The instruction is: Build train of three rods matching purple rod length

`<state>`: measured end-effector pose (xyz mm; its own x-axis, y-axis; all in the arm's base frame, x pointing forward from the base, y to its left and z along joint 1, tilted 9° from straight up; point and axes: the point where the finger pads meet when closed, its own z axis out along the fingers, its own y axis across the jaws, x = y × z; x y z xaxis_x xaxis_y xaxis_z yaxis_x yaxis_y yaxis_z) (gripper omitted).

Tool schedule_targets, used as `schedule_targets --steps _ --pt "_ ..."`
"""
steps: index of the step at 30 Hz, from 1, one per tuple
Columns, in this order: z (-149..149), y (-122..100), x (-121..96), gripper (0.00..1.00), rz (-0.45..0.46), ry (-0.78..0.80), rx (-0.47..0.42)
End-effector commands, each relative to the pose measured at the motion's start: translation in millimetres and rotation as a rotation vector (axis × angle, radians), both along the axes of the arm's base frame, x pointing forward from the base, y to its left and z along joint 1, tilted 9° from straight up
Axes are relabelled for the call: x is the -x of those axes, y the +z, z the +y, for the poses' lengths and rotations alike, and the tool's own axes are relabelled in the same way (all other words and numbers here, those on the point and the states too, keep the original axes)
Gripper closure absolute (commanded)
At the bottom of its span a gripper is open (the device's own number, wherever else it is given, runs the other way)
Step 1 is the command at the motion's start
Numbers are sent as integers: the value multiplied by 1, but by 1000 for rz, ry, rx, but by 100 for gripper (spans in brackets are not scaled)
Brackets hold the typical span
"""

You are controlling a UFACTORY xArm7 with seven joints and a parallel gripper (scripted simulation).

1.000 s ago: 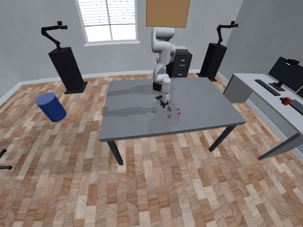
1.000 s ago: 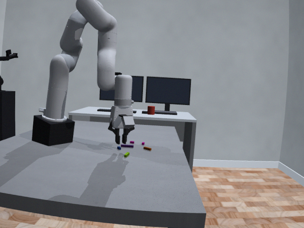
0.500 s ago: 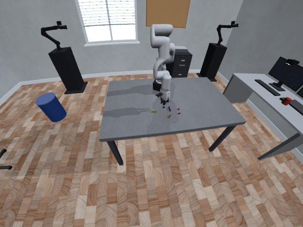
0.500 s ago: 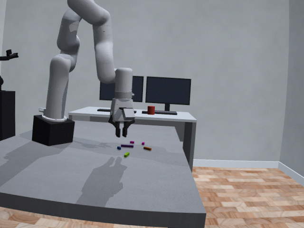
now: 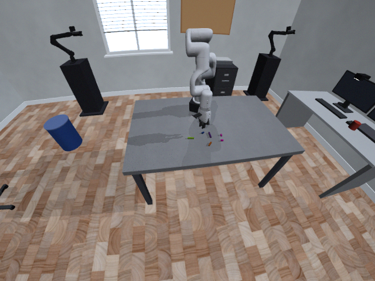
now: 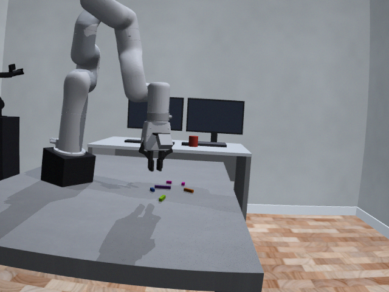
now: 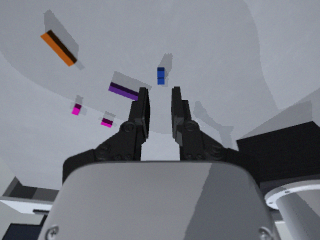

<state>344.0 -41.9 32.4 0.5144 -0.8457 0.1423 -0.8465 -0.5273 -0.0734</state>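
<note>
On the grey table lie a purple rod, two small blue rods, two magenta rods, an orange rod and a lime rod. The blue rods lie end to end; the others lie apart from one another. My gripper hangs a little above the table, behind the blue rods. Its fingers stand a narrow gap apart with nothing between them.
The arm's black base stands at the back of the table. A desk with monitors and a red cup stands beside the table. A blue bin stands on the floor.
</note>
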Motion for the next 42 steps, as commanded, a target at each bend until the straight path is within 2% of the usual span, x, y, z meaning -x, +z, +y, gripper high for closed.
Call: schedule_targets --steps 1,19,20,42 --pt "0 4 -1 76 -3 0 0" --pt "1 14 1 76 -3 0 0" --pt "1 14 1 0 -3 0 0" --pt "4 14 -2 0 0 10 -3"
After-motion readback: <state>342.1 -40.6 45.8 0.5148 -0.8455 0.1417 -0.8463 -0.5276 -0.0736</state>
